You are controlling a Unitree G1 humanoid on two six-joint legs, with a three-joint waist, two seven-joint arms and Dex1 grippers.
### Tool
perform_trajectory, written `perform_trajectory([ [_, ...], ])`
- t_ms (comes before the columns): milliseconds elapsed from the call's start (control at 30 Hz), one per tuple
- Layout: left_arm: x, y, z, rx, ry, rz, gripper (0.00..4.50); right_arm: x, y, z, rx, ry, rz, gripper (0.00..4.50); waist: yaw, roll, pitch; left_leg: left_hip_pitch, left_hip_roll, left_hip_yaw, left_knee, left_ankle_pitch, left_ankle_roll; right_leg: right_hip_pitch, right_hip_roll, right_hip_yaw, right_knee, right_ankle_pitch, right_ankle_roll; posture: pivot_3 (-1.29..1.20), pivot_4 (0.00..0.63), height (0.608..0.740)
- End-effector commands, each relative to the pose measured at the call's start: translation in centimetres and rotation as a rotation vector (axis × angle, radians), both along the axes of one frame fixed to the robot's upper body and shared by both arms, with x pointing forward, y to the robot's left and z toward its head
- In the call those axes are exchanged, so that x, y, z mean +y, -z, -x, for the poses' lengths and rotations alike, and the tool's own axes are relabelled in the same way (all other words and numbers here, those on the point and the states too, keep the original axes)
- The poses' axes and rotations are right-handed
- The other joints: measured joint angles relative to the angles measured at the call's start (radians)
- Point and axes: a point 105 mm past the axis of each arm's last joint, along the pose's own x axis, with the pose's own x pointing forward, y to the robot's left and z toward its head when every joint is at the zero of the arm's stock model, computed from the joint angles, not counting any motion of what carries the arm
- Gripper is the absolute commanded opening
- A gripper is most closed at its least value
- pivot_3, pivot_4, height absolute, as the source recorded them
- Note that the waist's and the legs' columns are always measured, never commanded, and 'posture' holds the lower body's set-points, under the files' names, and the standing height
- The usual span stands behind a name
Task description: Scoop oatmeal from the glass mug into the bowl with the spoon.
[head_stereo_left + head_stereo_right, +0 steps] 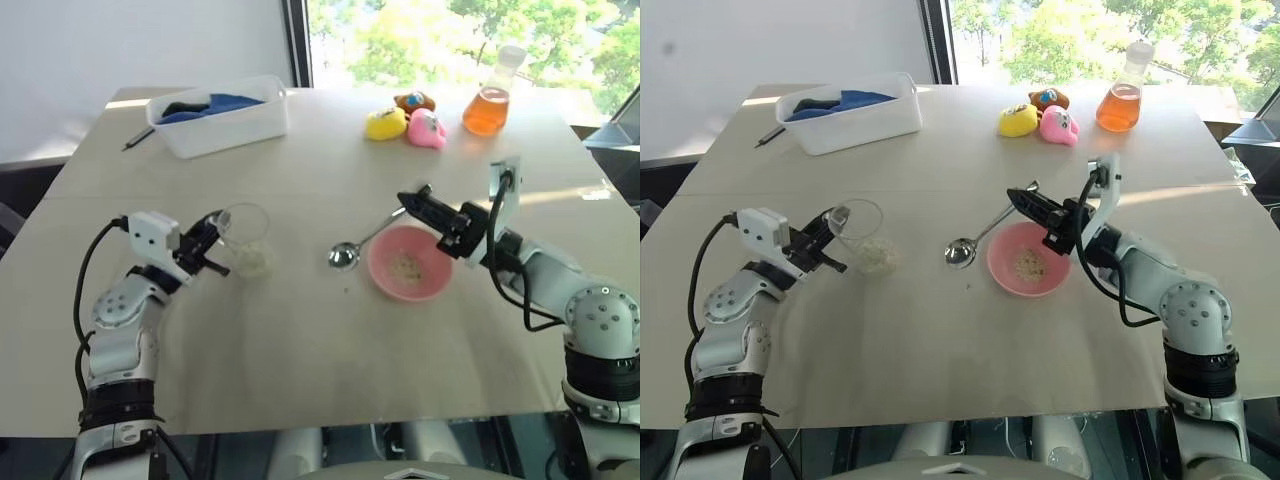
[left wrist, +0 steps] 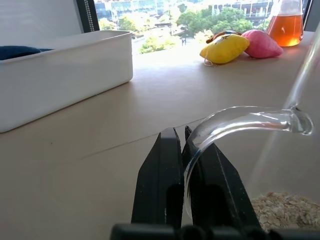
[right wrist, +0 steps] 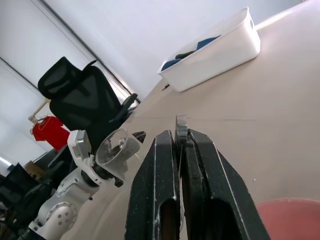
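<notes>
The glass mug (image 1: 245,238) is at the table's left, with oatmeal (image 1: 253,265) lying in its bottom. My left gripper (image 1: 205,245) is shut on the mug's curved handle (image 2: 235,122), which runs between the fingers in the left wrist view. The pink bowl (image 1: 430,282) sits right of centre and has a few specks of oatmeal (image 1: 405,265) inside. My right gripper (image 1: 410,203) hovers over the bowl's far rim, shut on the top of the spoon (image 1: 372,236). The spoon slants down to the left, and its oval end (image 1: 343,256) hangs above the table beside the bowl.
A white tub (image 1: 235,125) with blue cloth stands at the back left, a dark pen (image 1: 137,138) beside it. Yellow (image 1: 385,124) and pink (image 1: 427,128) toys and a flask of orange liquid (image 1: 488,105) stand at the back right. A black chair (image 3: 80,100) is beyond the table.
</notes>
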Motion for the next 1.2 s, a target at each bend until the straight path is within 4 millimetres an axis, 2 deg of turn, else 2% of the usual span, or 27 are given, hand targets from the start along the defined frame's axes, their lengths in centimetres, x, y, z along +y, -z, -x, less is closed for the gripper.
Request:
perform_trajectory([
  [33,-1.9,-1.4,-0.2,-0.028,0.048,-0.023,0.05,0.1,-5.0,-0.1,-0.137,0.004,-0.091,0.00,0.001,0.000,0.000,0.000,0.000,0.000,0.000,0.000,0.000,0.000,0.000,0.000,0.000,0.000,0.000,0.00,0.150,0.740],
  [167,-3.5,-2.8,-0.8,-0.056,0.070,-0.008,0.05,1.3,-7.8,-0.6,-0.216,-0.002,-0.101,0.00,0.005,0.000,0.000,-0.002,-0.001,-0.002,0.000,0.000,0.000,0.000,0.001,-0.003,-0.001,0.000,0.000,0.00,0.150,0.740],
  [300,-6.2,-3.1,-1.3,-0.061,0.141,-0.009,0.05,3.1,-8.7,-1.2,-0.267,-0.011,-0.092,0.00,0.003,0.000,0.000,-0.013,-0.001,-0.002,0.002,0.003,-0.004,-0.010,0.001,-0.003,0.000,0.001,0.001,0.00,0.150,0.740],
  [400,-7.3,-3.3,-1.7,-0.063,0.167,-0.008,0.05,3.8,-8.2,-1.3,-0.299,-0.031,-0.045,0.00,0.002,0.000,0.000,-0.014,-0.001,-0.002,0.002,0.003,-0.005,-0.010,0.001,-0.004,-0.001,0.001,0.001,0.00,0.150,0.740],
  [533,-7.8,-3.5,-2.1,-0.070,0.186,-0.013,0.05,4.3,-7.4,-1.5,-0.353,-0.035,0.041,0.00,0.001,0.000,0.000,-0.017,-0.001,-0.001,0.001,0.003,-0.005,-0.014,0.000,-0.003,-0.001,0.001,0.001,0.00,0.150,0.740],
  [700,-7.1,-3.3,-2.4,-0.059,0.171,-0.024,0.05,4.4,-6.3,-1.3,-0.429,-0.076,0.154,0.00,0.001,0.000,0.000,-0.016,-0.001,-0.001,0.002,0.003,-0.005,-0.014,0.002,-0.003,0.000,0.001,0.001,0.00,0.150,0.740],
  [867,-7.1,-3.5,-2.6,-0.052,0.184,-0.038,0.05,5.9,-4.8,-0.3,-0.550,-0.187,0.313,0.00,0.001,0.000,0.000,-0.016,-0.001,-0.001,0.002,0.003,-0.005,-0.014,0.002,-0.003,0.000,0.001,0.001,0.00,0.150,0.740],
  [1000,-7.6,-4.4,-2.9,-0.066,0.202,-0.083,0.05,8.0,-2.9,-0.8,-0.631,-0.265,0.434,0.00,-0.001,0.000,0.000,-0.016,-0.001,-0.001,0.002,0.003,-0.005,-0.014,0.002,-0.003,0.000,0.001,0.001,0.00,0.150,0.740],
  [1200,-7.9,-3.9,-3.3,-0.054,0.228,-0.159,0.05,8.9,-1.0,-2.3,-0.702,-0.327,0.553,0.00,0.001,0.000,0.000,-0.015,-0.002,0.000,0.003,0.003,-0.005,-0.014,0.004,-0.002,0.001,0.001,0.001,0.00,0.150,0.740],
])
